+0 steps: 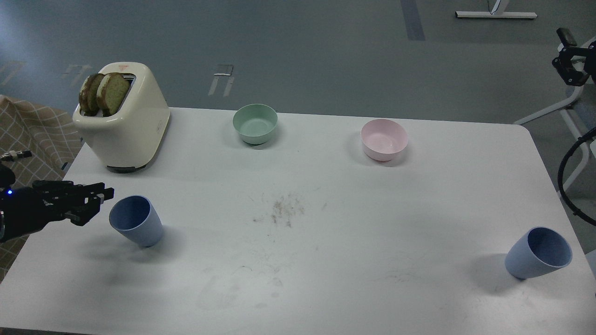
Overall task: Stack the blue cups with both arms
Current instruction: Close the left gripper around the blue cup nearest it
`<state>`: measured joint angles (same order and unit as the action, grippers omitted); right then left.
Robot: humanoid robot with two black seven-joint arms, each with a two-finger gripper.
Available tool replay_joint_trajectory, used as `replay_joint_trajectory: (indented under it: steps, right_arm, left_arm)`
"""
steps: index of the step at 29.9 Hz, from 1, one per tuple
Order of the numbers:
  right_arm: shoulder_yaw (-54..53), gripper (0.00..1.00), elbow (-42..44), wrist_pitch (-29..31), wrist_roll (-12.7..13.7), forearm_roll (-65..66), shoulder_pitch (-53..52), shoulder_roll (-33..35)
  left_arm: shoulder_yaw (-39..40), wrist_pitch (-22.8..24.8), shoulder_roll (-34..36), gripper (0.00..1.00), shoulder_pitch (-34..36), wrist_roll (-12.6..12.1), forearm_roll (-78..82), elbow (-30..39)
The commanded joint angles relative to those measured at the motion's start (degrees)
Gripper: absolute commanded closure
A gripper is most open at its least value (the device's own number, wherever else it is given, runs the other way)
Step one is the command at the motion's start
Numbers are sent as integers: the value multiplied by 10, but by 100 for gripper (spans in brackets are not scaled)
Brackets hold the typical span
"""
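A slate blue cup (pixel 136 226) stands upright on the white table (pixel 326 260) at the front left. A lighter periwinkle blue cup (pixel 538 253) stands upright at the front right, near the table's right edge. My left gripper (pixel 103 199) is mostly closed and empty, low over the table's left edge, just left of the slate blue cup's rim and apart from it. My right gripper (pixel 569 58) is high at the far right edge of the view, off the table and far from the periwinkle cup. It is small and dark, so I cannot make out its fingers.
A cream toaster (pixel 123 125) with two bread slices stands at the back left, behind my left gripper. A mint-green bowl (pixel 255 123) and a pink bowl (pixel 384 138) sit along the back. Scuffs and stains lie mid-table. A checked cloth (pixel 32 135) lies left of the table.
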<state>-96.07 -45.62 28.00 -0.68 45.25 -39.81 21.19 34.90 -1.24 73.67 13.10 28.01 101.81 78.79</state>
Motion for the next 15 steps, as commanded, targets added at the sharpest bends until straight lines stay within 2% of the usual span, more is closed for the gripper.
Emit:
replay_joint_trajectory:
  steps: [1, 4, 15]
  right_arm:
    - [0, 0, 1, 0, 0, 0, 0, 0]
    - [0, 0, 1, 0, 0, 0, 3, 2]
    - [0, 0, 0, 0, -4, 0, 9, 8]
  left_arm:
    - [-14, 0, 2, 66, 0, 0, 5, 2]
    - [-18, 0, 3, 58, 0, 0, 14, 4]
    - [-18, 1, -5, 58, -2, 0, 19, 8]
